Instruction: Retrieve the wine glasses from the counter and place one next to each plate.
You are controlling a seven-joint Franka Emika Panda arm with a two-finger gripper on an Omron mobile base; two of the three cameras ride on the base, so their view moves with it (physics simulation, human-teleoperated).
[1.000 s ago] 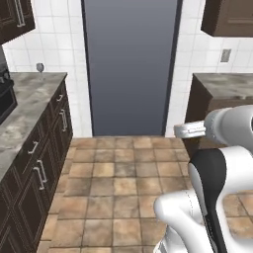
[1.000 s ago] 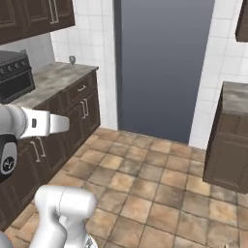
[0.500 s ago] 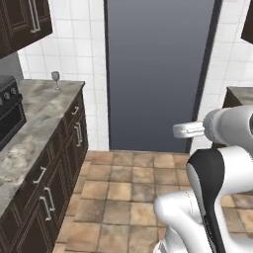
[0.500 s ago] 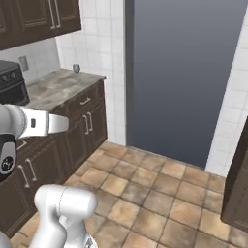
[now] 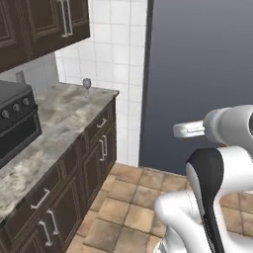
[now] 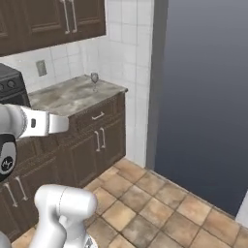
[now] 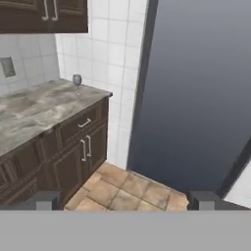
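One wine glass (image 5: 87,85) (image 6: 94,79) (image 7: 77,80), small and clear with a thin stem, stands upright at the far end of the counter (image 5: 54,123) (image 6: 72,94) (image 7: 34,110), close to the white tiled wall. My gripper (image 7: 125,202) is open, its two dark fingertips far apart with nothing between them. It hangs well short of the counter, over the floor, facing the counter's end and the wall. The plates are out of view.
A black toaster oven sits on the counter nearer to me. Dark upper cabinets (image 5: 44,24) hang above it. A tall grey-blue panel (image 5: 197,74) fills the wall right of the counter. Brown floor tiles (image 6: 155,203) lie open ahead.
The whole picture has shifted: the base has driven toward the counter and turned, so counter and glass now look larger and nearer. The gripper has stayed open.
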